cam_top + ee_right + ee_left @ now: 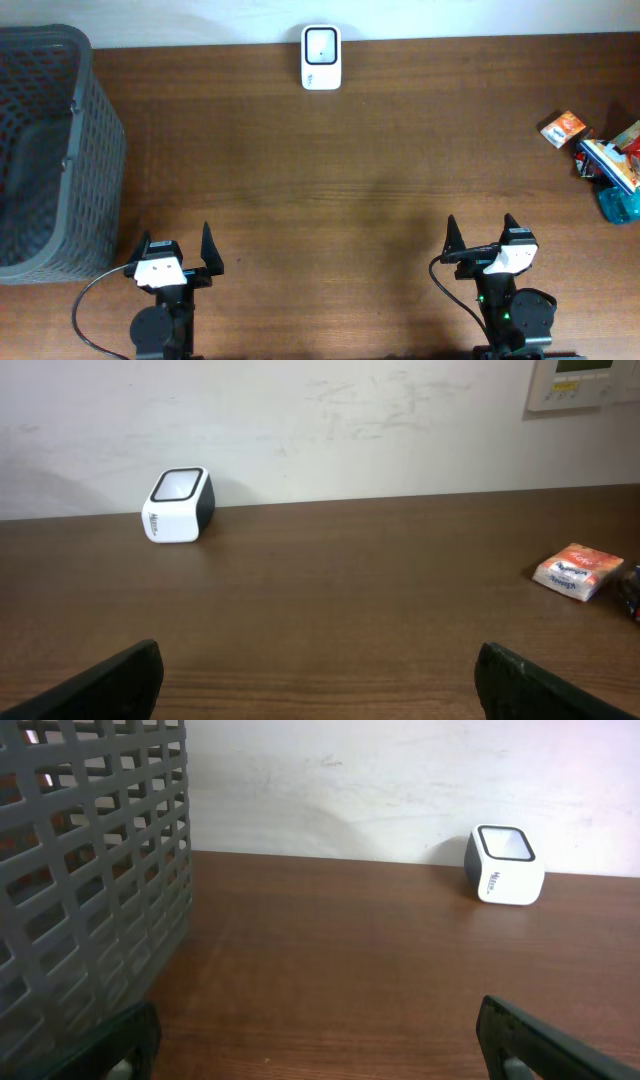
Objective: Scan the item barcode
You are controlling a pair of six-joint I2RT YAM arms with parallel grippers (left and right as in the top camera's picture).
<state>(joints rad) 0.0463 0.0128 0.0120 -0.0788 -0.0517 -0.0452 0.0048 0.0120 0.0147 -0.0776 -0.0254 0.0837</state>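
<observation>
A white barcode scanner (321, 58) with a dark window stands at the table's far edge, centre; it also shows in the left wrist view (505, 866) and the right wrist view (178, 505). Several packaged items lie at the far right: a small orange packet (564, 129) (578, 572) and a pile of colourful packs (613, 168). My left gripper (173, 256) (318, 1038) is open near the front edge on the left, with nothing between its fingers. On the front right, my right gripper (482, 240) (318, 678) stands open and empty too. Both are far from the items.
A large grey mesh basket (45, 150) (80, 870) occupies the left side of the table, close to my left gripper. A white wall runs behind the table, with a wall panel (583, 382) at upper right.
</observation>
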